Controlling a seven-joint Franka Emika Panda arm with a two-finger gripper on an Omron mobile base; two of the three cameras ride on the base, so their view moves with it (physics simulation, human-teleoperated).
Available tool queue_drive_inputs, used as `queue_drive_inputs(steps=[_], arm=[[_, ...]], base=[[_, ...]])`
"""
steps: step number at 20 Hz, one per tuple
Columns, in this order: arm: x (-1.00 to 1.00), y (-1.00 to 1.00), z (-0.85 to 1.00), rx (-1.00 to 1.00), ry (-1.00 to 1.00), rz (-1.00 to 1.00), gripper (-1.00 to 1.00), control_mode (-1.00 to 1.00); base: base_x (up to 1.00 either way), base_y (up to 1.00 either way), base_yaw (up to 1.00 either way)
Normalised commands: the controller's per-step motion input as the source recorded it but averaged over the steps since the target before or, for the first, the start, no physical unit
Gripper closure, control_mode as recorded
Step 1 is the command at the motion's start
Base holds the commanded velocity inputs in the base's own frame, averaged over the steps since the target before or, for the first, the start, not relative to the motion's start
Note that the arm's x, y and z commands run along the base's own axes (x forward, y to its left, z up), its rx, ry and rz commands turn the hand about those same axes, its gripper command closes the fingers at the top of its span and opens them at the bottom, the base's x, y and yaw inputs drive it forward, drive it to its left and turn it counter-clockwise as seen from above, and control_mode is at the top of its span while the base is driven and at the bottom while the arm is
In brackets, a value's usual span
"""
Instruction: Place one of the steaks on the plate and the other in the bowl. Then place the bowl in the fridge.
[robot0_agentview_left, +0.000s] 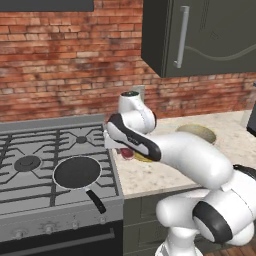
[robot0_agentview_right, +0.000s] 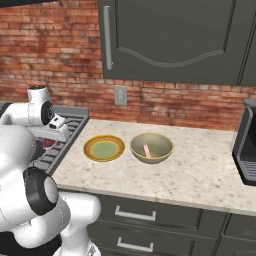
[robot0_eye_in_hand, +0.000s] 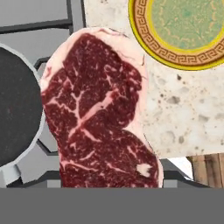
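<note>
One steak (robot0_eye_in_hand: 98, 113), dark red with pale streaks, hangs close under the hand and hides the fingertips; it hovers over the seam between stove and counter. My gripper (robot0_agentview_left: 125, 149) is shut on it, just left of the yellow-rimmed plate (robot0_agentview_right: 104, 148), which lies bare on the counter. In the hand view the plate (robot0_eye_in_hand: 183, 30) sits at the top right. The other steak (robot0_agentview_right: 146, 149) lies inside the tan bowl (robot0_agentview_right: 151, 147), to the right of the plate. The fridge is out of view.
A black frying pan (robot0_agentview_left: 76, 171) rests on the stove's (robot0_agentview_left: 30, 145) front right burner, left of the held steak. A dark appliance (robot0_agentview_right: 247, 145) stands at the counter's right end. Dark wall cabinets (robot0_agentview_right: 170, 40) hang above the counter.
</note>
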Motion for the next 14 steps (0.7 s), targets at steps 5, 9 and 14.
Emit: queue_drive_inputs(steps=[5,9,14], arm=[[0.23,-0.9,0.01,-0.01,0.1,-0.26,1.0,-1.0],[0.31,-0.56,-0.02,-0.01,0.11,-0.17,1.0,-1.0],[0.51,-0.06,-0.06,-0.08,0.02,0.0,1.0,-1.0]], base=[[0.0,0.0,0.0],[0.0,0.0,0.0],[0.0,0.0,0.0]])
